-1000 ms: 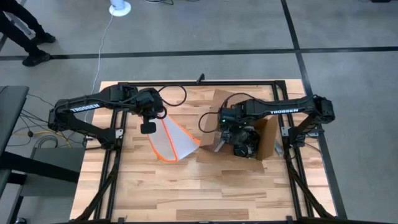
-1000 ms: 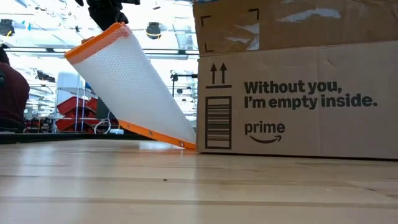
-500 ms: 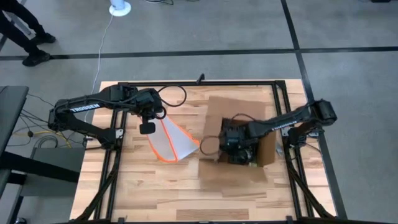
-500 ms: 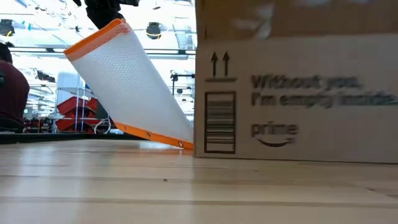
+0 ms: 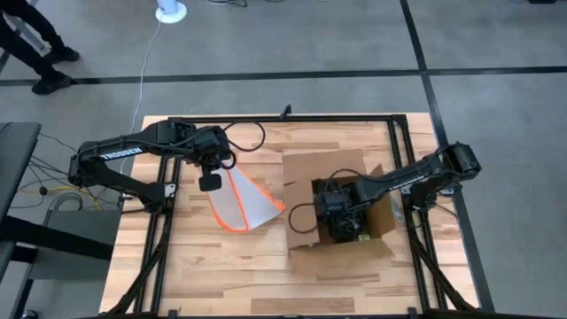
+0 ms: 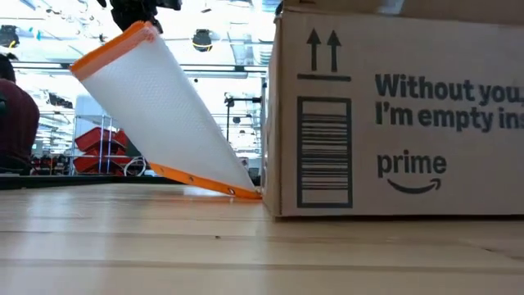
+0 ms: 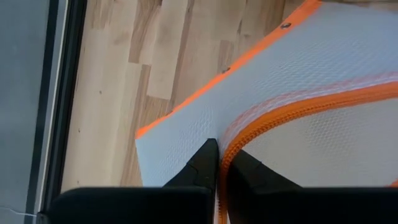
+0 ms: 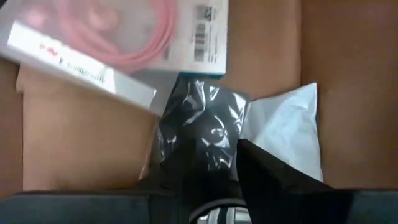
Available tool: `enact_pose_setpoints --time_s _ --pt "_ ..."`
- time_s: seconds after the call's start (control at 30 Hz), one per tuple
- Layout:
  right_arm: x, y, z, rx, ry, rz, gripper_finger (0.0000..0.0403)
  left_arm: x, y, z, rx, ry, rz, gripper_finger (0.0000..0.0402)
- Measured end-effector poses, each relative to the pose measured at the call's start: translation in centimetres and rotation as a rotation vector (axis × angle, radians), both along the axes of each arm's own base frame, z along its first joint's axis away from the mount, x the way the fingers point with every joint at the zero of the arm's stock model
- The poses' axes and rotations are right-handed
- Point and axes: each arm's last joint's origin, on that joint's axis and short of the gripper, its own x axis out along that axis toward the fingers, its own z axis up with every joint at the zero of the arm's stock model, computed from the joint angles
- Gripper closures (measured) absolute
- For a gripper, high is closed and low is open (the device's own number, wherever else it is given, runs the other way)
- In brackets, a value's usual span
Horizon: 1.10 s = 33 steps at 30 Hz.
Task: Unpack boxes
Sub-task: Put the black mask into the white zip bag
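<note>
Looking straight down, the high view is showing the brown cardboard box (image 5: 332,206) sitting open on the right half of the butcher-block table (image 5: 266,275), its flaps splayed outward and its longer side running roughly across the table, slightly skewed; the right gripper (image 5: 341,217) is reaching down inside it, its fingertips lost among dark contents that are hard to make out. The left gripper (image 5: 213,180) is hanging over the table's left half, pinching the upper edge of an orange-edged clear pouch (image 5: 244,202) whose lower corner is resting on the wood just beside the box. Grey floor (image 5: 292,40) with dark lines is surrounding the table, and a person's legs (image 5: 35,44) are showing at the far left corner, cut off. Turning to the low view, the box (image 6: 393,111) is filling the right side, upright, its arrows pointing up, its printed slogan running off the frame; the pouch (image 6: 160,119) is leaning tilted against its corner, with bright shelving behind. In the left wrist view, the dark fingers (image 7: 199,171) are closing tight on the pouch's orange zipper seam (image 7: 298,109). In the right wrist view, the fingers (image 8: 261,168) are standing apart around a crinkled black bag (image 8: 202,127) lying on the box floor, beside a white bag (image 8: 286,127) and a clear packet with a pink cable (image 8: 124,37), partly cut off.
</note>
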Motion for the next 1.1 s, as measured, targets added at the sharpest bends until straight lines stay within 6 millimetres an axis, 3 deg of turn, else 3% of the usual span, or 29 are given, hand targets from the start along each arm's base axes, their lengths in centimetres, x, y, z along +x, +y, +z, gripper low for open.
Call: enact_pose_setpoints --time_s 0.3,0.67,0.8,1.0,1.1 --pt "-0.2 -1.0 -2.2 0.159 0.028 -0.07 0.0299 -0.3 -0.1 -0.1 -0.012 0.033 0.005 0.0402" --pt "0.7 0.1 -4.4 0.266 0.069 -0.055 0.0299 -0.8 -0.2 -0.2 -0.023 0.085 0.001 0.0402" --pt "0.9 0.0 -3.7 0.272 0.073 -0.063 0.0299 -0.9 -0.3 -0.2 -0.031 0.096 -0.011 0.0402" --pt "2.0 -0.2 -0.9 0.27 0.033 -0.04 0.0299 -0.9 -0.3 -0.2 -0.042 0.1 -0.033 0.0402" --pt "1.5 -0.2 -0.8 0.271 0.101 -0.063 0.0299 -0.9 -0.3 -0.2 -0.045 0.1 -0.036 0.0402"
